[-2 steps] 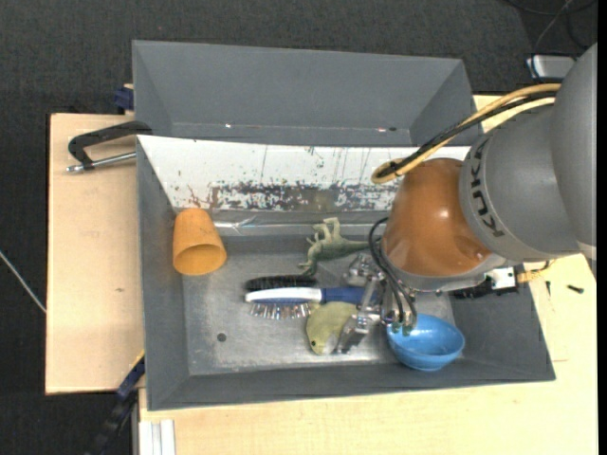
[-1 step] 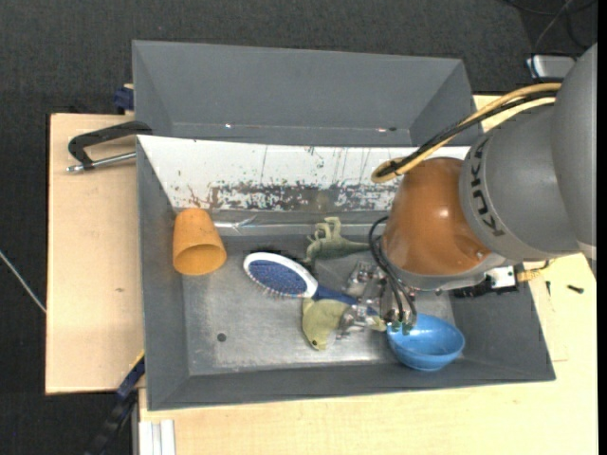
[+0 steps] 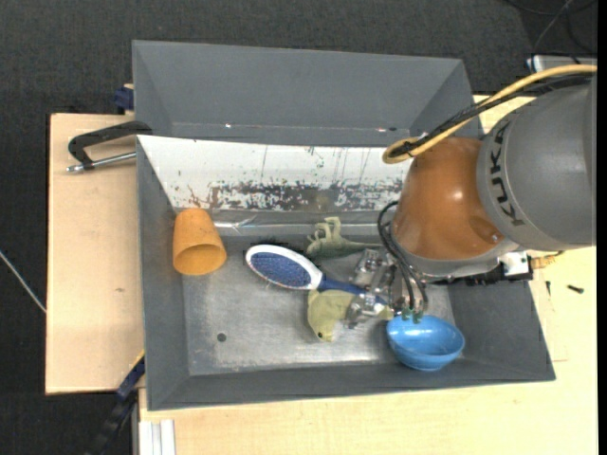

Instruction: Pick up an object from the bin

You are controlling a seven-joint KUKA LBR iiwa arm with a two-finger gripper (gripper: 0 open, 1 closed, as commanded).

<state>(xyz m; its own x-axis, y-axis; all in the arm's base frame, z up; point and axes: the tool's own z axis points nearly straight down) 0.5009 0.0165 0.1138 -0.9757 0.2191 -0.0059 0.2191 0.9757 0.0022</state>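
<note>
The bin [image 3: 237, 344] is dull grey metal, with scratches and brown specks on the wall behind the end effector [image 3: 375, 292], which looks like shiny metal. The bowl [image 3: 427, 342] just beside it is smooth, glossy blue plastic. The cup [image 3: 197, 242], far off to its left in the view, is matt orange plastic. The yellow lump [image 3: 327, 314] next to the end effector looks soft, like cloth.

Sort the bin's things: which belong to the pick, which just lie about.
Likely the pick: gripper, low at right of middle; olive soft lump and blue-handled oval brush, both beside it.
Lying about: orange cup on its side, left; blue bowl, front right; greenish toy, back.
</note>
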